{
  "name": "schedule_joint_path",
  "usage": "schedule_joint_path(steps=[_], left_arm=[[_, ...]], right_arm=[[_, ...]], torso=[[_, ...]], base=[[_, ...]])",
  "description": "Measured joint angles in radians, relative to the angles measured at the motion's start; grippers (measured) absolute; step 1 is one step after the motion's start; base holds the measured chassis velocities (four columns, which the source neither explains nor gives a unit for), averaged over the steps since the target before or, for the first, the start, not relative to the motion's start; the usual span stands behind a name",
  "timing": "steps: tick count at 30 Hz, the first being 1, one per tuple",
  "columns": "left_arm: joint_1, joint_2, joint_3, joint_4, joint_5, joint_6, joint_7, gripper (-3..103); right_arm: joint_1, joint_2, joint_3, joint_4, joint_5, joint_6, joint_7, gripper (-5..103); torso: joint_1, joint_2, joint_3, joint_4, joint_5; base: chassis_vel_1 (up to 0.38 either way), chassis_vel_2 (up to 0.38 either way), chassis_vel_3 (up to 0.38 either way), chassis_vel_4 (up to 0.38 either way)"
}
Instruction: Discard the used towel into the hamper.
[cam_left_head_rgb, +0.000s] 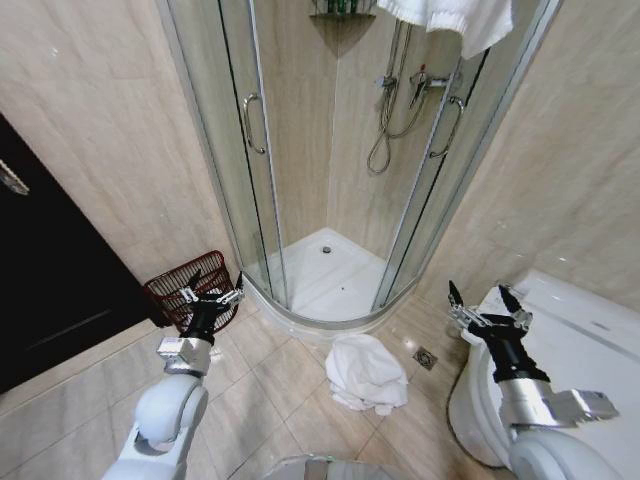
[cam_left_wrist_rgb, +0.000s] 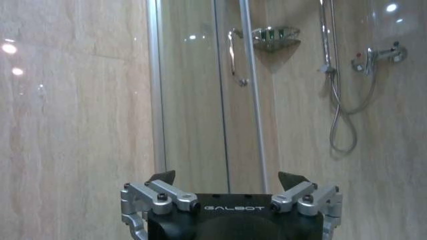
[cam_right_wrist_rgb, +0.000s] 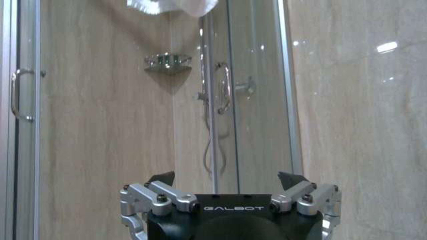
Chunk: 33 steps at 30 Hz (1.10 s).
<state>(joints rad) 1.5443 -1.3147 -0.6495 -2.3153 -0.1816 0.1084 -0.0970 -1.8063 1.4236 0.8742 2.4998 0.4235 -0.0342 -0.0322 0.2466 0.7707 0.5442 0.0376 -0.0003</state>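
Lying crumpled on the near floor, the towel (cam_left_head_rgb: 366, 373) looks soft and light; pinch a raised fold. Left gripper (cam_left_head_rgb: 212, 297) and right gripper (cam_left_head_rgb: 489, 305) hover spread, empty; hamper (cam_left_head_rgb: 190, 287) sits left.

"GALBOT" in white on black body of left gripper (cam_left_wrist_rgb: 229, 180); same on right gripper (cam_right_wrist_rgb: 227, 180).

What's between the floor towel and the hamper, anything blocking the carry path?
Nothing visible. The towel lies crumpled on bare tile in front of the shower base. The hamper sits to the robot's left against the wall. Only open floor between them, with the open left pincer raised beside the hamper. Right pincer is open, by the toilet.
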Motion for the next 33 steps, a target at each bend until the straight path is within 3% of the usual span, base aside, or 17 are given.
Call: schedule_joint_path(steps=[14,33], left_arm=[[-0.008,0.047,0.007,-0.048,-0.032,0.039,-0.010,100],[0.029,0.052,-0.015,-0.046,-0.033,0.000,-0.016,100]], right_arm=[[-0.009,0.033,-0.002,0.003,-0.023,0.008,-0.004,100],[0.005,0.025,0.005,0.001,-0.029,0.012,-0.002,100]], torso=[[0.028,0.066,0.039,0.0000,0.0002],[0.064,0.149,0.085,0.0001,0.0002]], base=[[0.000,0.000,0.000,0.000],[0.000,0.000,0.000,0.000]])
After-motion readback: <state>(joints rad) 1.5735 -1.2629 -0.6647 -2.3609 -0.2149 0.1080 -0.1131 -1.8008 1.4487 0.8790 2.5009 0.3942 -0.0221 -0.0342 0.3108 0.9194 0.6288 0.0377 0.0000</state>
